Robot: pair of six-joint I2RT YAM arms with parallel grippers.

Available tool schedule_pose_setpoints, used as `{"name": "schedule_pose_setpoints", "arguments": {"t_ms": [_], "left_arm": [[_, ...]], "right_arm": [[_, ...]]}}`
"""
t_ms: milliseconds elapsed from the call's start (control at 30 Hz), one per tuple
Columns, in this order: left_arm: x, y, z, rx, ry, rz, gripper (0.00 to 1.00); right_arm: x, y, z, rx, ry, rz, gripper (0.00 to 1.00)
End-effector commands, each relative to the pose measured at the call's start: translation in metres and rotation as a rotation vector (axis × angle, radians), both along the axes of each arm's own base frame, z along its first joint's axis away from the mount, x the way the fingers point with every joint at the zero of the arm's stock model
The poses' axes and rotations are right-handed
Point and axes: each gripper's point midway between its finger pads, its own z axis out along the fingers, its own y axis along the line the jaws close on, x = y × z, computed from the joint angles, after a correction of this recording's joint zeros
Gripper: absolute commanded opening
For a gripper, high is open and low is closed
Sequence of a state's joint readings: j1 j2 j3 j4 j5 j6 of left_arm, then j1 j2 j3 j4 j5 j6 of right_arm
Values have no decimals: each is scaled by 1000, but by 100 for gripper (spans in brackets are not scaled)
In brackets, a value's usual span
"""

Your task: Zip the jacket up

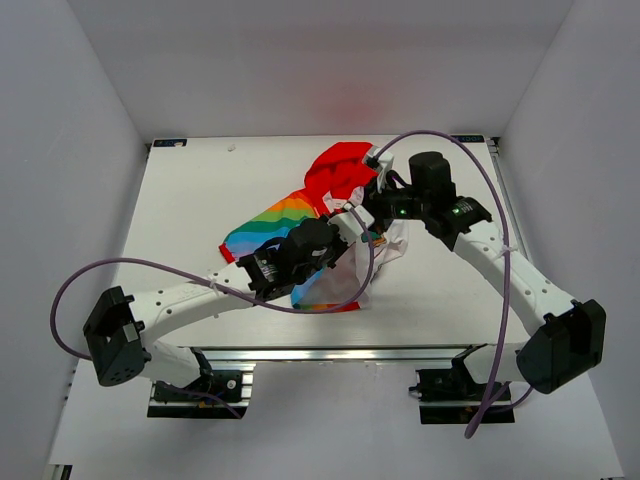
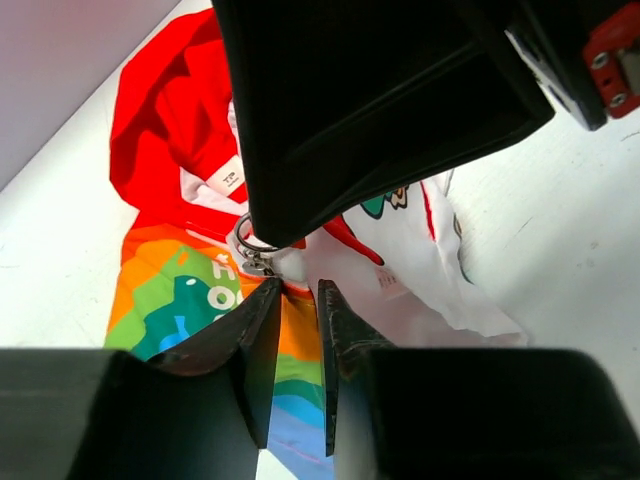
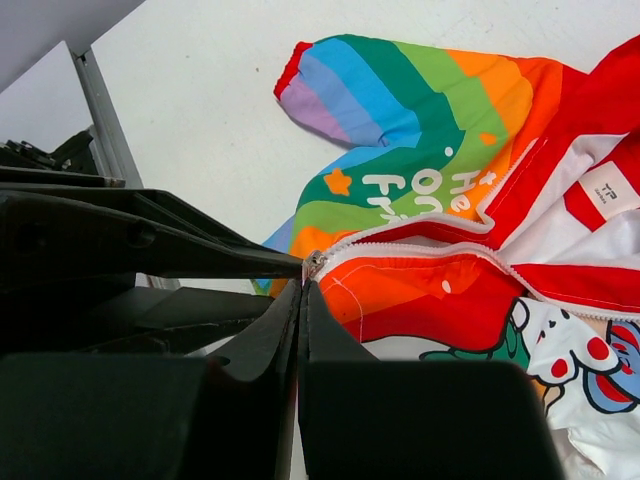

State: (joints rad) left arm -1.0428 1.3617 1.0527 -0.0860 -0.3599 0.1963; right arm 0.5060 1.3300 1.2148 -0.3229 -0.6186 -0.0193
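Note:
The jacket (image 1: 335, 180) lies open mid-table, with the red hood (image 1: 340, 163) at the back and a rainbow sleeve (image 1: 268, 225) to the left. In the right wrist view my right gripper (image 3: 303, 284) is shut, its tips at the metal zipper slider (image 3: 316, 263), where the white zipper teeth (image 3: 420, 250) start. In the left wrist view my left gripper (image 2: 298, 288) has narrow jaws with the rainbow fabric (image 2: 298, 350) between them, just below the slider's ring pull (image 2: 250, 242). The two grippers meet over the jacket front in the top view, left gripper (image 1: 347, 228) and right gripper (image 1: 372, 205).
The right arm's black body (image 2: 380, 100) fills the top of the left wrist view. White walls stand close on three sides of the table (image 1: 200, 190). Purple cables (image 1: 150, 265) loop over both arms.

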Motion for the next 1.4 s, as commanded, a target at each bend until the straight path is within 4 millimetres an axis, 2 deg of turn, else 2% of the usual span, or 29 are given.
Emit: {"name": "schedule_pose_setpoints", "arguments": {"t_ms": [0,33,100,133,267,333,367,400,433,467,533,567,633,733,767,833,867,933,967,1033,1067,1100,1133,1167,1200,1233,1367], "left_arm": [[3,3,19,-21,-22,30,33],[3,4,19,-21,-25,36,28],[4,7,20,-27,-29,55,7],[5,8,21,-32,-32,56,0],[1,9,33,-89,-66,42,0],[-3,17,37,-115,-78,45,0],[-4,17,48,-159,-100,40,0],[-12,20,59,-194,-112,6,0],[-16,23,57,-201,-113,-5,0],[-19,25,63,-229,-123,-16,0],[-29,33,69,-267,-134,-41,0],[-31,35,72,-283,-138,-45,0],[-34,40,73,-295,-132,-39,0],[-35,44,70,-279,-108,-28,0],[-36,44,68,-275,-101,-28,0],[-36,45,66,-278,-89,-19,0],[-36,46,66,-281,-82,-12,0],[-38,47,57,-267,-52,-11,0],[-42,44,50,-266,-18,-26,0],[-47,43,37,-248,35,-34,0],[-51,40,31,-253,69,-49,0],[-56,38,23,-272,117,-48,0],[-61,38,14,-269,155,-56,0],[-66,36,7,-274,191,-66,0],[-76,32,-2,-294,260,-93,0],[-82,33,-12,-279,304,-100,0],[-108,38,-49,-267,495,-88,0]], "right_arm": [[-5,3,19,40,-50,30,0],[-5,3,18,39,-47,33,0],[-4,3,19,38,-49,29,0],[-3,2,18,34,-45,23,0],[0,2,15,27,-38,13,0],[7,0,13,11,-42,-29,0],[11,-2,11,0,-45,-49,0],[21,-6,5,-28,-50,-102,0],[26,-8,3,-44,-50,-127,0],[33,-8,-6,-66,-33,-147,0],[46,-8,-10,-87,-45,-179,0],[52,-6,-21,-106,-27,-180,0],[60,-1,-26,-112,-38,-169,0],[86,-2,-47,-167,-47,-228,0],[102,-2,-58,-205,-43,-264,0],[120,-3,-66,-228,-41,-294,0],[137,-2,-73,-238,-36,-313,0],[164,-5,-77,-250,-62,-376,0],[188,-8,-84,-265,-73,-421,0],[222,-15,-86,-255,-108,-481,0],[239,-15,-116,-284,-77,-495,0],[266,-17,-99,-257,-124,-547,0],[286,-26,-99,-251,-137,-589,0],[306,-26,-127,-262,-123,-609,0],[331,-27,-101,-209,-179,-654,0],[349,-33,-129,-221,-155,-679,0],[400,-40,-103,-133,-318,-799,0]]}}
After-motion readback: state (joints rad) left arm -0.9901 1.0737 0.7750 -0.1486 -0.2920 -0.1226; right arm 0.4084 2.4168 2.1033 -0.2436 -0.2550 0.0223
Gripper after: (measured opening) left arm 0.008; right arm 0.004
